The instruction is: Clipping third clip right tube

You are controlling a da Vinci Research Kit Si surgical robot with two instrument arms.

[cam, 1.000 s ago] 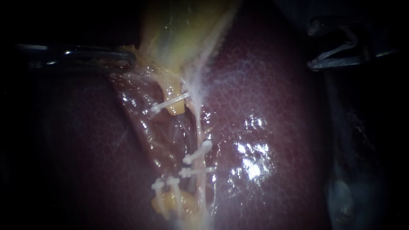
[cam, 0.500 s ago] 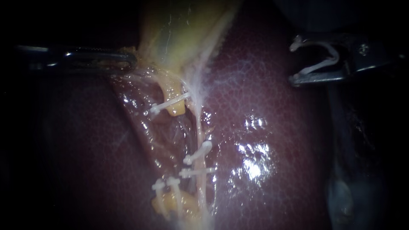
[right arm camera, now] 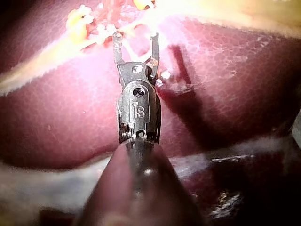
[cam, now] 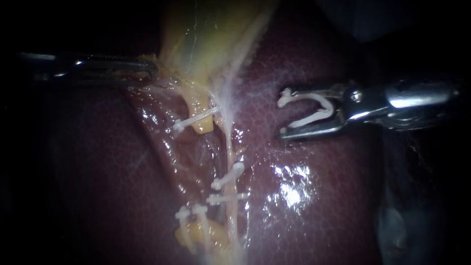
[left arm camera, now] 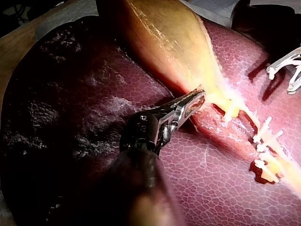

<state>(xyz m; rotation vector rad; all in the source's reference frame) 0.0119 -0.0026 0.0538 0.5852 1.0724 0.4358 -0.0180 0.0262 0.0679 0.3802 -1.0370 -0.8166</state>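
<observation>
The right tube [cam: 229,147] is a thin pale strand running down over the liver [cam: 319,206], with two white clips [cam: 227,176] across its lower part. My right instrument [cam: 283,116] comes in from the right, jaws wide apart with an open white clip [cam: 309,119] between them. It hovers over the liver, to the right of the tube and apart from it. My left instrument [cam: 147,68] is shut on yellowish tissue at the gallbladder [cam: 211,34] neck. In the left wrist view its jaws [left arm camera: 195,99] pinch that tissue edge. In the right wrist view my right instrument [right arm camera: 136,40] points at the clipped tubes.
The left tube [cam: 200,105] is a yellow stump with one white clip [cam: 195,119] across it. Two more clips [cam: 191,212] sit on yellow tissue lower down. Wet glare shines on the liver [cam: 289,191] below my right instrument.
My right instrument has moved left and down from the upper right corner toward the right tube, carrying the open clip. The left instrument and the tissue have stayed put.
</observation>
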